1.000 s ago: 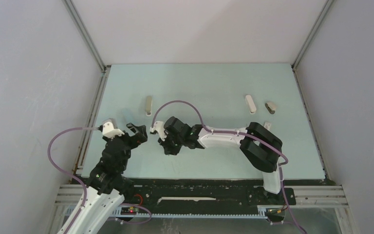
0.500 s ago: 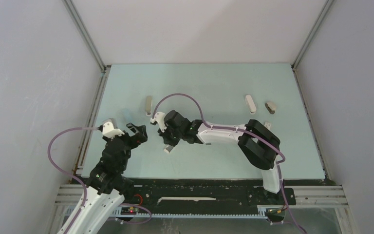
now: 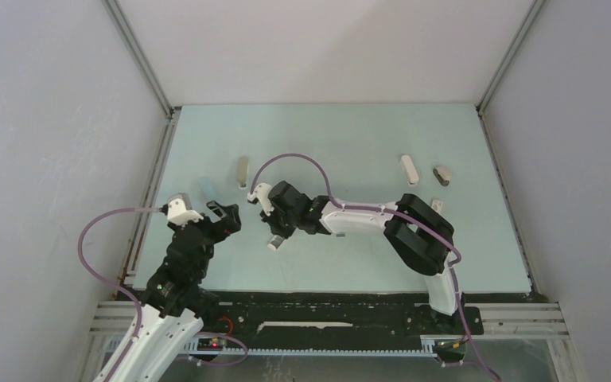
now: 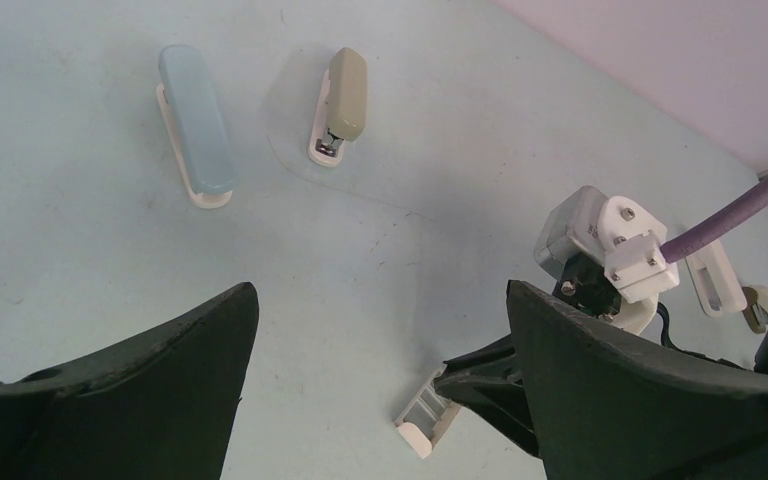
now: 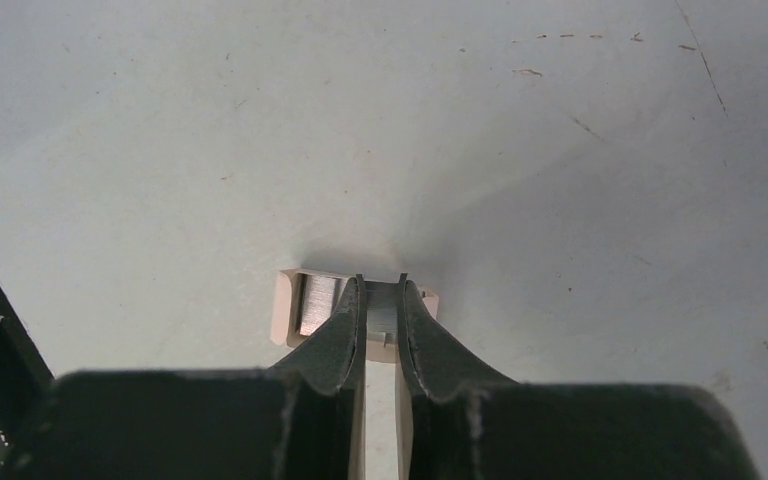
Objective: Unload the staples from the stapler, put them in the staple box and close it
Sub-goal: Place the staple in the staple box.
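R hand point(image 5: 380, 287): fingers pressed nearly together, pinching thin white wall of small cream-white piece point(image 5: 300, 305). Piece's lower end rests on worktop point(image 3: 350, 135) directly under hand; shiny metal lining shows in its channel

L hand point(image 4: 378, 300): spread wide, holding nothing, above worktop near R hand on its left, apart from the piece

Beyond L hand, away from arm bases: pale-blue stapler point(image 4: 198, 125) lying flat; beige stapler point(image 4: 345, 95) near it, towards R hand's side, the two not touching

Task item, white stapler point(image 3: 408, 169): oblong w/ rounded ends, lying flat, well to the right of R hand & farther back, untouched

Grey-brown item point(image 3: 443, 175) just right of it; small white item point(image 3: 437, 204) nearer the bases, too small to tell details
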### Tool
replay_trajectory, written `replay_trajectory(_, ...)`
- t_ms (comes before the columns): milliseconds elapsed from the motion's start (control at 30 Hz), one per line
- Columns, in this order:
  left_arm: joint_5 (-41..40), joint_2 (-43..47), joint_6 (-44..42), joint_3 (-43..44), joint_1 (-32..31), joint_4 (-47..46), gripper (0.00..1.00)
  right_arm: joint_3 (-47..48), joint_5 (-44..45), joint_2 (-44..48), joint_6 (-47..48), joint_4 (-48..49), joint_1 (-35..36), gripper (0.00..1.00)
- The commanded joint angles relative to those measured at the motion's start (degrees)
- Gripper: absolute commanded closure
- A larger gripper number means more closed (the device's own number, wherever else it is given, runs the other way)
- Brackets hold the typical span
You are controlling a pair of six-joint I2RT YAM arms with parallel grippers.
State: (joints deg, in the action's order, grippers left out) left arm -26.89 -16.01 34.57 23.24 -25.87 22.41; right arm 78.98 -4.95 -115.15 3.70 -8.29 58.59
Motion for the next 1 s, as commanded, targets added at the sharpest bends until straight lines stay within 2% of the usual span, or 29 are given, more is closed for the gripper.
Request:
replay_trajectory(0,-1.3,0.2,0.2,-0.3,0.2,-1.6,0.00,0.7,1.0,-0.4,0.3,0.4,0.1,0.98)
replay_trajectory(967,-1.5,0.5,0.2,-0.5,0.2,-1.5,0.00,-2.2,1.9,0.4,0.6,0.9,0.6,0.97)
